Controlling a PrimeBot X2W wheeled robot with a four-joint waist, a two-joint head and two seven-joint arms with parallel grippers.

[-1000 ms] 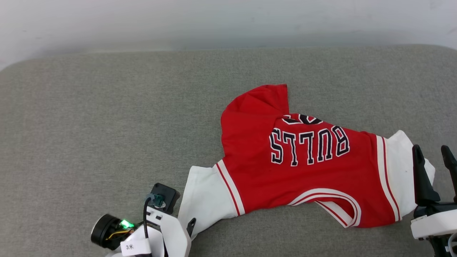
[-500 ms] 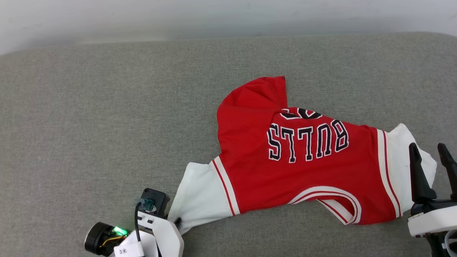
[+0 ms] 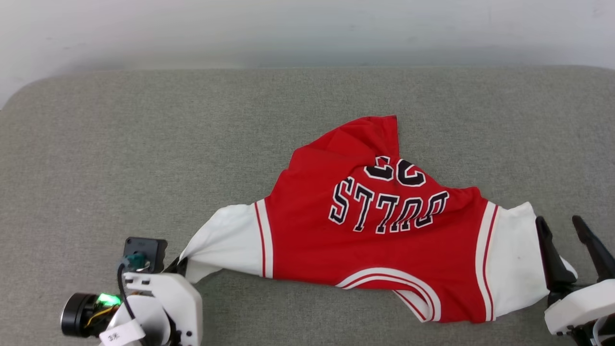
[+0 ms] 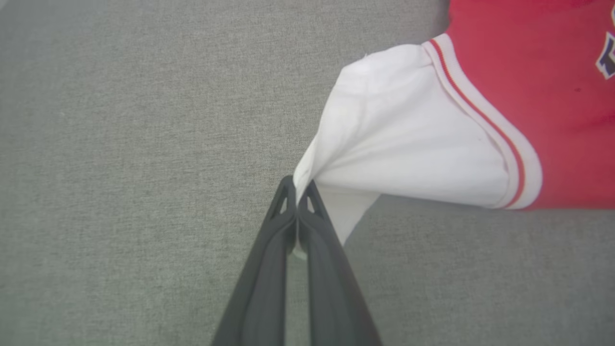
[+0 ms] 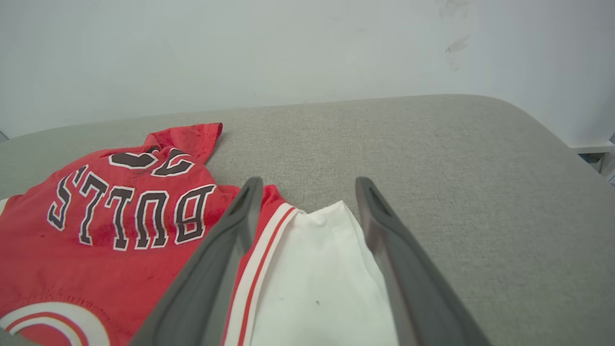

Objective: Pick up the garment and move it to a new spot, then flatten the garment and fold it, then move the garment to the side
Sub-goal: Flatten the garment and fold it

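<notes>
Your left claw (image 4: 298, 188) is clamped on one sleeve (image 4: 408, 134) of the shirt (image 3: 375, 250); your right claw (image 5: 308, 183) straddles the other, spread apart, likely for an even lift.

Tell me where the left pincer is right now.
In the head view the left pincer sits at the lower left, over the grey cushion, shut on the tip of the near white sleeve of the garment.
</notes>
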